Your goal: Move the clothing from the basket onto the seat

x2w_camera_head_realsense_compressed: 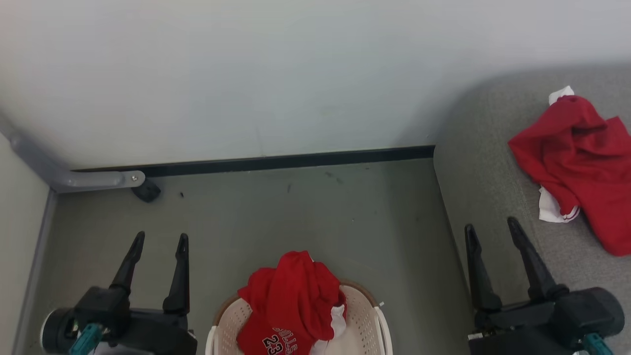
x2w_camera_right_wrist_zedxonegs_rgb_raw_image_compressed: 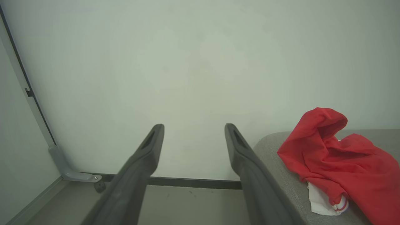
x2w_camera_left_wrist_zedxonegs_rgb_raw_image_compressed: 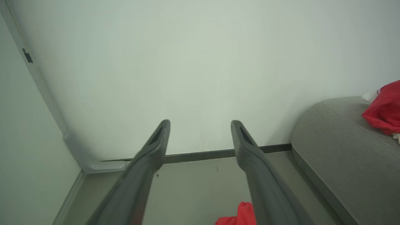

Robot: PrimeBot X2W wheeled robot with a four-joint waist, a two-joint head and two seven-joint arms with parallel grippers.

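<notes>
A red jersey printed with a white "23" is heaped in the cream basket at the bottom centre of the head view; a tip of that red cloth shows low in the left wrist view. Another red garment with white trim lies crumpled on the grey seat at the right, also seen as a red garment on the seat and at the seat's far edge. My left gripper hangs open left of the basket. My right gripper is open over the seat's near edge, empty.
A pale wall with a dark skirting strip closes the far side. A grey metal bracket and a small black wheel sit in the left corner. Grey-green floor lies between basket and wall.
</notes>
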